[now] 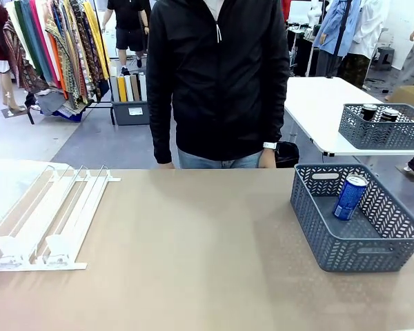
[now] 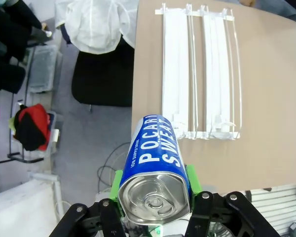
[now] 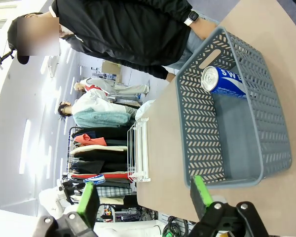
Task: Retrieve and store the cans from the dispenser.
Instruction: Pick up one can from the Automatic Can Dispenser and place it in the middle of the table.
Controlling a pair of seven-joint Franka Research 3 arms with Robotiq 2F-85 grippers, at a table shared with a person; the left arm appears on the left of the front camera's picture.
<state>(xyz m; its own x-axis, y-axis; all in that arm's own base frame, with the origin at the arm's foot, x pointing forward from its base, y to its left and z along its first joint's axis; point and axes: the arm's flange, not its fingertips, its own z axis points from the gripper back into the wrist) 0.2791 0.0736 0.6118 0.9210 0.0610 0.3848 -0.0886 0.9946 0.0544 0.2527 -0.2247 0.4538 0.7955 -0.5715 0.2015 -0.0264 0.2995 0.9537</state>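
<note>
A blue can (image 2: pixel 155 148) with white print lies lengthwise between the green pads of my left gripper (image 2: pixel 155 197), silver top toward the camera; the gripper is shut on it, off the table's edge. The dispenser (image 2: pixel 200 74), a flat white-and-clear rack, lies on the table beyond, and its lanes look empty. In the front view the dispenser (image 1: pixel 48 214) sits at the table's left. Another blue can (image 1: pixel 350 196) leans inside the grey mesh basket (image 1: pixel 359 243) at the right. My right gripper (image 3: pixel 144 197) is open, above the table near the basket (image 3: pixel 202 133) and its can (image 3: pixel 224 83).
A person in a black jacket (image 1: pixel 221 83) stands at the far edge, hands down. A second grey basket (image 1: pixel 383 127) with dark cans sits on a white table behind. A white plastic sheet (image 1: pixel 7 183) lies left of the dispenser.
</note>
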